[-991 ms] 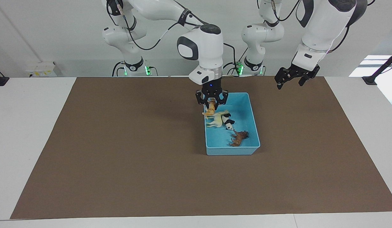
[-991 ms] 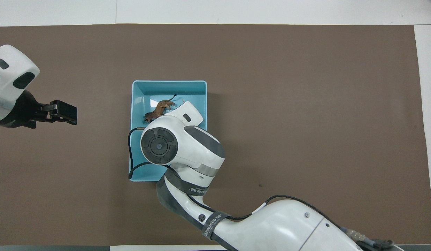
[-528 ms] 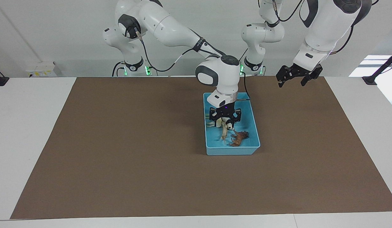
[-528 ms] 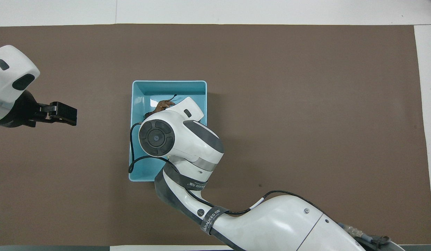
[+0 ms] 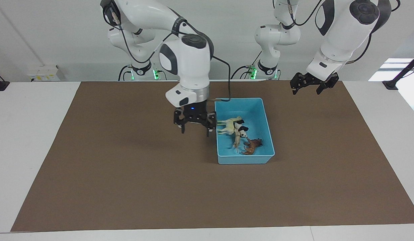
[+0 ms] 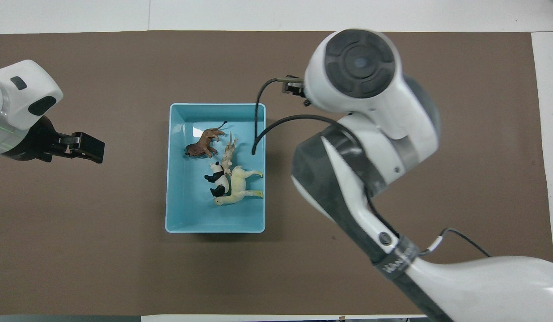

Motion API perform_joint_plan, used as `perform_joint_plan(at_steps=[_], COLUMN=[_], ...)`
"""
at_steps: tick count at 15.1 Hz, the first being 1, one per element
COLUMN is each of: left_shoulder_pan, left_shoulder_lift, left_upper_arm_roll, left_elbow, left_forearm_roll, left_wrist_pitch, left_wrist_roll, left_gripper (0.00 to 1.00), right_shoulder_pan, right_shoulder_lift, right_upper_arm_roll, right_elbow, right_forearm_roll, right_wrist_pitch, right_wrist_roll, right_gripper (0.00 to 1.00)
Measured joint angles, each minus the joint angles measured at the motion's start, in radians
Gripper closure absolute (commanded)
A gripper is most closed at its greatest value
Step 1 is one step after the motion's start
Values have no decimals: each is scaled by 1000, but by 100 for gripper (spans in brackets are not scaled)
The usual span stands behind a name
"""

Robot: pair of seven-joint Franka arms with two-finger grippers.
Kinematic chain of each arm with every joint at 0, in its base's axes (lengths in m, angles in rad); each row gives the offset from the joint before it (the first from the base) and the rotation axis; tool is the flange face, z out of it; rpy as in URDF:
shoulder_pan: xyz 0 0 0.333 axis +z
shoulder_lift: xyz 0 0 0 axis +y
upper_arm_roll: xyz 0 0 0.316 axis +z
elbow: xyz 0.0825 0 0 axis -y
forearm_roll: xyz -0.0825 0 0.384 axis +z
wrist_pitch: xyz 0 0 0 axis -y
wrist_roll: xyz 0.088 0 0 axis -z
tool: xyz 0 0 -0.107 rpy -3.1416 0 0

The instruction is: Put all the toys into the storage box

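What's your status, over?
Right end effector open, empty, over the mat beside the storage box. Left end effector waiting, over the mat at its own end. All four toys in the box. Nothing in the way.

Facing camera: mounted high across the table (image 5: 32,134) from me, looking back at my two bases, which stand at the top of its picture; whole brown mat (image 5: 126,187) in view, from some way off. Overhead camera: high above my own end, looking forward and steeply down; my left arm enters from the left, my right from the lower right. Half a turn apart. Both share the mat and the storage box (image 5: 267,134) (image 6: 180,223).
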Motion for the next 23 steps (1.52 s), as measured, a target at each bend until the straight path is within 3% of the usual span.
perform_joint_plan(at_steps=[5,10,15,18,23], left_shoulder_pan=[0,4,11,26,52], left_shoulder_lift=[-1,-2,-4,-4,-4], left_upper_arm_roll=[-3,7,13,14,11], left_elbow=[11,13,23,27,33], left_forearm_roll=[0,0,0,0,-1], left_wrist_pitch=[-3,-2,-2,-2,-2], left_wrist_roll=[1,4,6,7,25], left_gripper=[0,0,0,0,0], right_shoulder_pan=[-266,-455,-440,-320,-299], right_shoulder_lift=[-132,-217,-310,-342,-356], right_upper_arm_roll=[2,2,-21,-161,-204], right_elbow=[-20,-34,-54,-124,-195], right_forearm_roll=[127,217,218,217,217], right_wrist_pitch=[-153,-306,-483,-472,-392], right_wrist_roll=[-489,-619,-617,-617,-630], right_gripper=[0,0,0,0,0])
